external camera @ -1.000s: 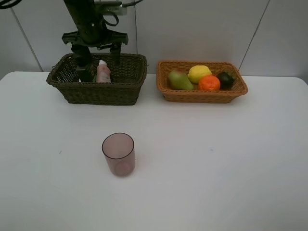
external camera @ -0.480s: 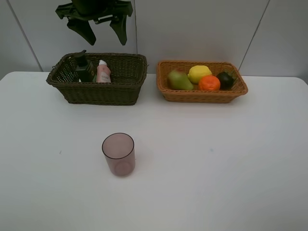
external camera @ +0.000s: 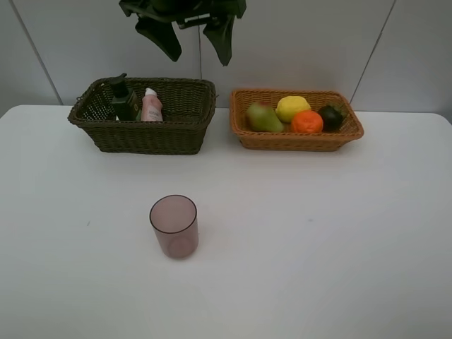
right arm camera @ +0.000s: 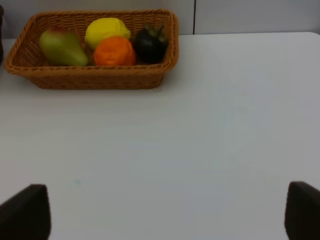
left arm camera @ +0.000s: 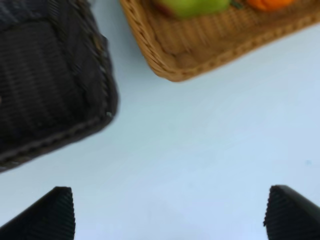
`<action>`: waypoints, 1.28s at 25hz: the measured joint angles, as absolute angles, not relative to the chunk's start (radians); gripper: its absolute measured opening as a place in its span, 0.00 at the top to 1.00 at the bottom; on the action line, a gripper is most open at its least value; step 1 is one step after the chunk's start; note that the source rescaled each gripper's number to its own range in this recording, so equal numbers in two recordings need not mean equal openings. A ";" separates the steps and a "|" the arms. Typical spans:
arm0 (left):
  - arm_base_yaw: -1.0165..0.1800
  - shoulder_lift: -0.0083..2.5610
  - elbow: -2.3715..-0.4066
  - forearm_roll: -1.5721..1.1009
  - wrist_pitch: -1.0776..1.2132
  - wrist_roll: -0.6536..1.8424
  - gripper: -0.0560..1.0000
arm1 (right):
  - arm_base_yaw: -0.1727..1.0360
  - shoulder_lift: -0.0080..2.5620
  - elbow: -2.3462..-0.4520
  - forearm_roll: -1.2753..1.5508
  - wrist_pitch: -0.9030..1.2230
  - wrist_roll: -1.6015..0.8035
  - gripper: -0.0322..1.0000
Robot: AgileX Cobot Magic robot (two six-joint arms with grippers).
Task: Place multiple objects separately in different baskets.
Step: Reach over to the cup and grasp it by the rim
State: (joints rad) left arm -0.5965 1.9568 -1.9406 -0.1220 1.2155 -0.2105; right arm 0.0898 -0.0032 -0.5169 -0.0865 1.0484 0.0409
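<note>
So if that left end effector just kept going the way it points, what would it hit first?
Probably bare white tabletop: the open left end effector aims between the dark olive-brown wicker basket and the orange-tan wicker basket, though depth is unclear.

Left gripper [external camera: 192, 44] open, empty, high above dark basket [external camera: 145, 116]; green bottle [external camera: 123, 99] and pink bottle [external camera: 151, 105] inside it; pink cup [external camera: 174, 226] in front on tabletop [external camera: 318, 247]

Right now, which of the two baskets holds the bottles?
The dark olive-brown basket, the deeper one on the left; a dark green bottle and small pink bottle stand inside. The light orange-tan basket holds only fruit.
</note>
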 joint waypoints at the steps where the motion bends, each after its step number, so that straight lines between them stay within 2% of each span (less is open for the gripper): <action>1: -0.606 1.957 -1.932 -0.121 1.217 -0.213 0.00 | 0.090 -0.003 -0.517 -0.087 1.048 0.041 0.00; 15: -0.620 1.768 -1.571 -0.118 1.215 -0.204 0.00 | 0.090 -0.003 -0.517 -0.087 1.048 0.041 0.00; 24: -0.620 1.749 -1.379 -0.133 1.218 -0.120 0.00 | 0.090 -0.003 -0.517 -0.087 1.048 0.041 0.00; 32: -0.620 1.746 -1.230 -0.140 1.071 -0.077 0.00 | 0.090 -0.003 -0.517 -0.087 1.048 0.041 0.00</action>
State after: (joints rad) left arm -0.6199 1.7459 -1.2297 -0.1396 1.0708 -0.0766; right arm 0.0898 -0.0032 -0.5169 -0.0865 1.0484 0.0409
